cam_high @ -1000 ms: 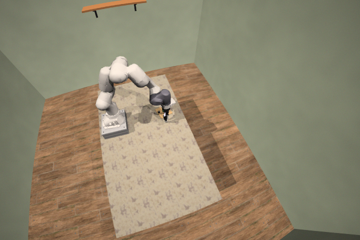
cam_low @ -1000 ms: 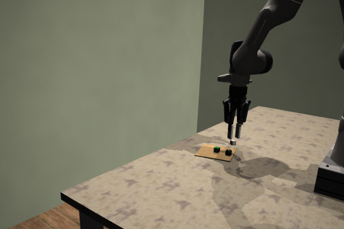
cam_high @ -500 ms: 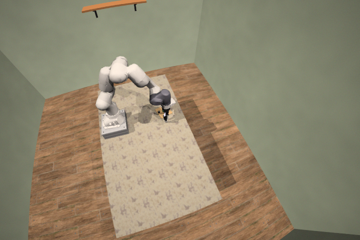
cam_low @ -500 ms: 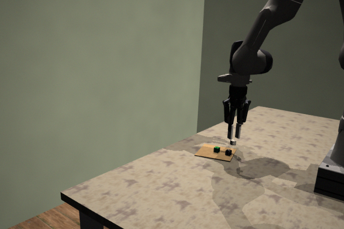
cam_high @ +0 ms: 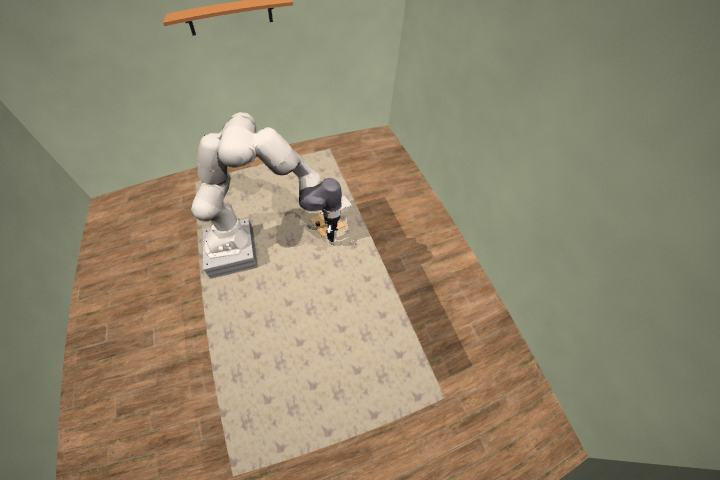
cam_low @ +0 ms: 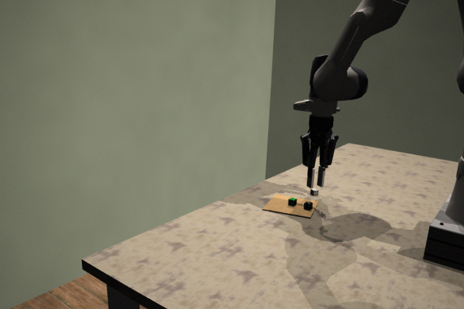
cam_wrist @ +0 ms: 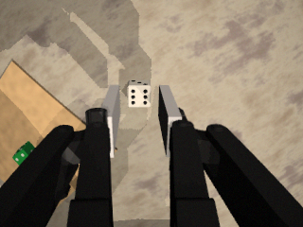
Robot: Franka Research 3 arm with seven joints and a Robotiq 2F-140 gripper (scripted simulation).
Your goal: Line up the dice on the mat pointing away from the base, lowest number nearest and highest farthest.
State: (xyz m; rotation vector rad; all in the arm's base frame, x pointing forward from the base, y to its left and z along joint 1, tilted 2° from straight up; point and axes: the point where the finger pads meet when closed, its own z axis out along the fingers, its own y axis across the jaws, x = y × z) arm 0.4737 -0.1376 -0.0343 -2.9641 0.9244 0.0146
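Dice (cam_low: 314,192) (cam_wrist: 139,96), 1 white off mat, tool (cam_low: 316,187) (cam_wrist: 139,100) pointing down above, partly open

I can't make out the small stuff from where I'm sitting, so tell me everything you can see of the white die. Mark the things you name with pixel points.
The white die (cam_low: 314,192) (cam_wrist: 139,96) is a small cube with black pips and a hard, plastic look. Its upper face shows six, in two rows of three; a side face carries pips too, seen too obliquely to count. It sits flat on the table, off the mat, beneath the end effector (cam_low: 316,187) (cam_wrist: 139,100), whose fingers stand apart above it. Nothing but the tabletop appears to touch it.
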